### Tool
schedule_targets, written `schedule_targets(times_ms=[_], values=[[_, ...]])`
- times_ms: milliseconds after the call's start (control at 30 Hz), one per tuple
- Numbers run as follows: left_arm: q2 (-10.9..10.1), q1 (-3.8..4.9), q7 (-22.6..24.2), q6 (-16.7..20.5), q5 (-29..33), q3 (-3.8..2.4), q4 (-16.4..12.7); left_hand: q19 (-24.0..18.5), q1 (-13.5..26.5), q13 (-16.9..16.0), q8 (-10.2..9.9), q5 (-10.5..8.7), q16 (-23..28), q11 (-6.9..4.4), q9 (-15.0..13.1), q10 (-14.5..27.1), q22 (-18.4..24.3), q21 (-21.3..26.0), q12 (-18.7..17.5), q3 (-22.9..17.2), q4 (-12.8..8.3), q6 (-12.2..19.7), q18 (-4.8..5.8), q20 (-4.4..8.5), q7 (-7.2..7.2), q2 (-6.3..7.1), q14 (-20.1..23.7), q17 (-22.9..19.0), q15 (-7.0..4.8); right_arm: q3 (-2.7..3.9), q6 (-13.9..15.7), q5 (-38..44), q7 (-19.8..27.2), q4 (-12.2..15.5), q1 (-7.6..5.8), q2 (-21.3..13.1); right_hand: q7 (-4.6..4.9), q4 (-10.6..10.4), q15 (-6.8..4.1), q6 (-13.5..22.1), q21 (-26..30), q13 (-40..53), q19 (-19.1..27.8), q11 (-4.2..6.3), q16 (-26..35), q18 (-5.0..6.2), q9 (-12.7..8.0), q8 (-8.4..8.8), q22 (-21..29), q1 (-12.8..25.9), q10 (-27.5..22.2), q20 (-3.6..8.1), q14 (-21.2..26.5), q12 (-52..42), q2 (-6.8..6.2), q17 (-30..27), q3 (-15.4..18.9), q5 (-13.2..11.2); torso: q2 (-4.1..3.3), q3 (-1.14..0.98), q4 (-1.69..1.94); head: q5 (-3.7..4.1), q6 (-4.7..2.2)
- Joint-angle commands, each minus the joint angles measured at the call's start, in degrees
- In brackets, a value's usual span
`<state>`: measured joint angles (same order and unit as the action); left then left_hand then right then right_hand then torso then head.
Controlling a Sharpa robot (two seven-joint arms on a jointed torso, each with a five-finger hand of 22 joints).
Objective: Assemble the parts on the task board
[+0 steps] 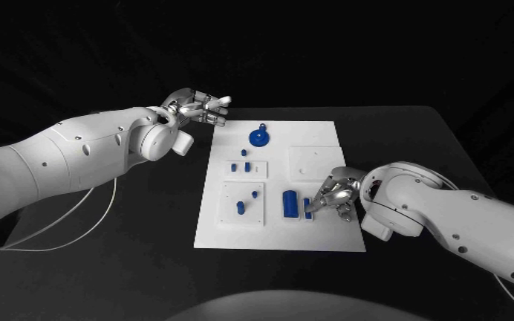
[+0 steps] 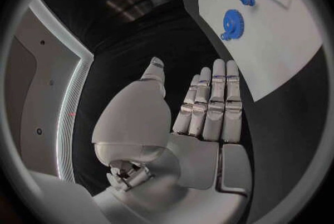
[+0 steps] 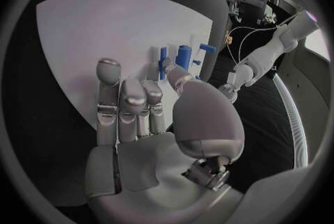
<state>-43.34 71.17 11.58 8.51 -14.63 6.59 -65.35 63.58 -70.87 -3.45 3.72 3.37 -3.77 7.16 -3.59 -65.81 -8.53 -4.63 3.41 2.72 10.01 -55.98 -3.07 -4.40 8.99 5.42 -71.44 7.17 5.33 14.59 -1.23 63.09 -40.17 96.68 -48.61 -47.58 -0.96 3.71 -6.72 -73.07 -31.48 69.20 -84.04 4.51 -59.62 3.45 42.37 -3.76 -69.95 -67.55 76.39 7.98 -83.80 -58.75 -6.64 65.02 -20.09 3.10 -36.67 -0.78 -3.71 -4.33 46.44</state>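
I am seeing my left white arm (image 1: 80, 157) reaching in from the side, its silver many-fingered left hand (image 1: 196, 108) hovering with fingers (image 2: 216, 101) stretched out straight, side by side, the thumb (image 2: 155, 74) standing apart; it is gripping nothing. My right white arm (image 1: 439, 209) is bending in from the other side, and its silver right hand (image 1: 334, 195) is hanging low with fingers (image 3: 128, 104) curling forward and the thumb (image 3: 182, 80) angling beside them; whether anything is being pinched I cannot tell.

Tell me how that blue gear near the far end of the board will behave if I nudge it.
The blue gear lies flat on the task board, so it should slide rather than roll. It looks like rigid plastic, probably light. Its toothed rim may catch fingertips; the left hand hovers open beside the board.
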Motion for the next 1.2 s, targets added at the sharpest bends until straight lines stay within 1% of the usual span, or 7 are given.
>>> schedule_targets(times_ms=[33, 333, 533, 667, 767, 967, 1200], values=[[0.1, -0.05, 0.3, -0.7, -0.2, -0.04, -0.1, 0.0, -0.3, -0.1, -0.1, 0.12, 0.1, 0.01, -0.1, 0.2, 0.1, -0.4, 0.0, 0.0, 0.1, -0.2, 0.32, -0.18, -0.11, -0.24, 0.3, 0.1, 0.17, -0.14, 0.1, 1.1, -1.2, -0.1, 0.11, 0.1, -0.29, -0.4, -0.38, -0.1, -0.3, 0.1, -2.6, 0.02, 0.2, -0.84, 0.2, 0.05, 0.1, 0.4, 0.4, 0.42, -0.1, 0.0, -0.24, 0.0, 0.1, 0.1, -0.04, 0.03, 0.01, 0.01, 0.02], [0.1, -0.05, 0.4, -0.7, -0.2, -0.04, 0.0, 0.0, -0.2, -0.1, -0.1, 0.14, 0.1, 0.00, -0.1, 0.2, 0.1, -0.4, 0.0, 0.1, -0.2, -0.2, 0.32, -0.18, -0.12, -0.38, 0.3, 0.1, 0.18, -0.19, 0.6, 1.3, -0.5, 0.0, 0.13, -0.3, -0.31, -1.7, -0.40, -0.1, -0.3, 0.0, -2.6, 0.02, 0.3, -0.77, 0.9, 0.03, 0.2, 1.5, 0.4, 0.43, 0.0, 0.1, -1.05, -0.3, 0.7, 1.8, -0.02, 0.00, 0.00, -0.04, -0.14], [0.1, -0.05, 0.5, -0.5, -0.2, -0.04, 0.0, 0.0, -0.2, -0.1, -0.1, 0.14, 0.1, 0.00, -0.1, 0.2, 0.1, -0.4, 0.0, 0.1, -0.2, -0.2, 0.32, -0.18, -0.12, -0.38, 0.3, 0.1, 0.18, -0.06, 1.1, 0.6, 1.1, 0.5, 0.14, -1.1, 0.08, -8.5, -0.26, 0.2, 0.1, -0.6, -2.6, -0.26, 0.5, -0.58, 2.6, 0.02, 0.4, 1.9, -0.1, 0.31, 0.1, 0.9, -1.80, -0.6, 12.4, 7.7, 0.01, 0.01, -0.04, 0.06, -0.52], [0.1, -0.05, 0.7, -0.3, -0.1, -0.04, 0.2, 0.0, -0.2, -0.1, -0.1, 0.15, 0.1, 0.00, -0.1, 0.2, 0.1, -0.4, 0.0, 0.1, -0.3, -0.2, 0.32, -0.19, -0.13, -0.39, 0.3, 0.1, 0.18, 0.59, 1.2, -0.1, 2.5, 0.6, 0.14, -1.5, 0.44, -7.3, -0.14, 1.0, 1.4, -1.6, -2.6, -0.53, 1.7, -0.41, 3.0, -0.12, 1.2, 2.0, -0.6, 0.06, 0.1, 2.0, 4.03, -1.4, 29.4, 15.8, 0.08, 0.04, -0.06, 0.18, -0.96], [0.2, -0.05, 1.1, 0.3, 0.3, -0.04, 0.3, 0.0, -0.3, -0.1, -0.1, 0.18, 0.1, -0.02, -0.1, 0.2, 0.1, -0.4, 0.0, 0.0, -0.4, -0.2, 0.31, -0.18, -0.14, -0.50, 0.3, 0.1, 0.17, 1.64, 1.3, -0.5, 4.0, 0.4, 0.14, -1.7, 0.59, -7.7, 0.00, 1.3, 2.5, -2.3, -2.4, -0.58, 2.7, -0.42, 2.7, 0.00, 1.7, 2.4, -1.0, -0.01, 0.3, 2.8, 4.07, -2.1, 29.9, 16.4, 0.10, 0.03, -0.05, 0.35, -1.59], [0.5, -0.04, 2.3, 2.0, 1.5, -0.06, 0.9, 0.0, -0.2, -0.1, -0.1, 0.23, 0.1, -0.14, -0.1, -0.3, 0.1, -0.3, 0.1, 0.3, -1.2, -0.5, 0.35, -0.16, -0.24, -0.96, 0.3, 0.1, 0.14, 4.18, 2.4, -4.1, 9.2, -2.4, -0.09, -1.8, 1.01, -8.5, 0.20, 2.5, 4.3, -3.3, -2.3, -0.91, 4.2, -0.33, 1.6, 0.09, 2.7, 2.1, -1.6, -0.17, 0.4, 3.8, 3.47, -3.0, 30.0, 16.3, 0.21, 0.12, -0.05, 1.04, -4.24], [1.5, -0.02, 4.1, 4.2, 4.0, -0.09, 2.6, 0.0, 0.0, -0.1, -0.1, 0.32, 0.1, -0.38, -0.1, -1.1, 0.1, -0.3, 0.0, 1.1, -3.2, -1.3, 0.45, -0.07, -0.48, -2.47, 0.2, 0.0, 0.04, 5.41, 7.7, -12.5, 22.8, -12.5, -3.24, 0.5, 2.27, -6.4, 0.76, 4.9, 13.5, -8.1, -1.9, -1.69, 9.4, 0.25, -7.9, 0.21, 7.5, 0.3, -3.7, -0.87, 1.0, 8.7, 5.58, -6.3, 31.2, 18.7, 0.69, 0.35, -0.07, 2.42, -9.84]])
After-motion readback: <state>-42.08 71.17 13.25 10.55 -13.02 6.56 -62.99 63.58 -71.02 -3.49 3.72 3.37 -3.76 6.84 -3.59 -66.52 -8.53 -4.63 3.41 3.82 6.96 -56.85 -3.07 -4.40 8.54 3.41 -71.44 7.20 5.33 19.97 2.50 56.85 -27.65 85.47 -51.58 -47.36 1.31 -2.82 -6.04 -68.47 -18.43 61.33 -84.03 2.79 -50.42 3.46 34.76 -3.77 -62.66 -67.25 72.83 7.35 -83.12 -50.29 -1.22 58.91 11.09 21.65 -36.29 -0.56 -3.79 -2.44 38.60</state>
